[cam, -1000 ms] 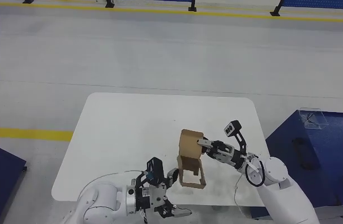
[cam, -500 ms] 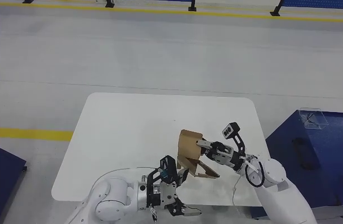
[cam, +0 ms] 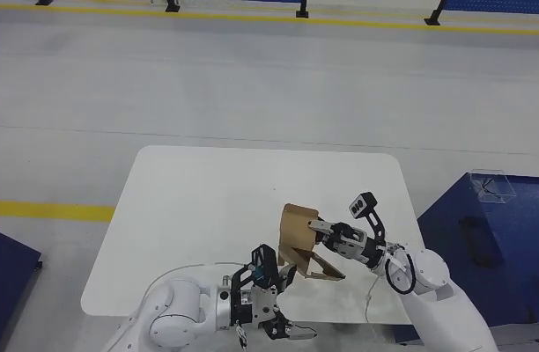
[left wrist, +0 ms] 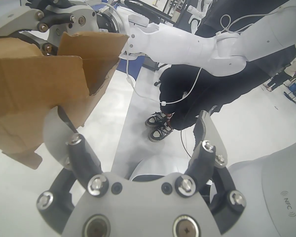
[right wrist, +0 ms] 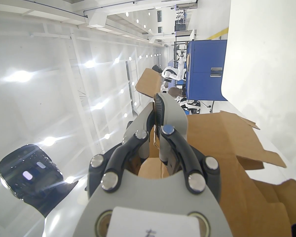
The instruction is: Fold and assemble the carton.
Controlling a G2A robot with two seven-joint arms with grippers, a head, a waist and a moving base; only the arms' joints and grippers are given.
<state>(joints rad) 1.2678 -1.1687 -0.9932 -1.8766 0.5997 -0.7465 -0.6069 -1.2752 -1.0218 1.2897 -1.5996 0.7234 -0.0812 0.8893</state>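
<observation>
A brown carton (cam: 297,236) is held tilted above the front of the white table (cam: 199,202), its flaps loose and partly open. My right gripper (cam: 319,227) is shut on the carton's upper wall; in the right wrist view the gripper (right wrist: 158,103) pinches a cardboard panel (right wrist: 224,144). My left gripper (cam: 278,275) sits just below the carton's near end. In the left wrist view it (left wrist: 130,124) is open, and one finger (left wrist: 55,127) lies against the lower edge of the carton (left wrist: 27,92), the other off to the side in free air.
A blue cabinet (cam: 494,233) stands right of the table with a clear box (cam: 491,185) on top. The table's front edge runs just under my left gripper. Bare tabletop stretches to the left and back of the carton.
My left arm has moved slightly right at the carton's lower end. The carton's open bottom frame has swung out to the right. Over the last half second nothing moved.
</observation>
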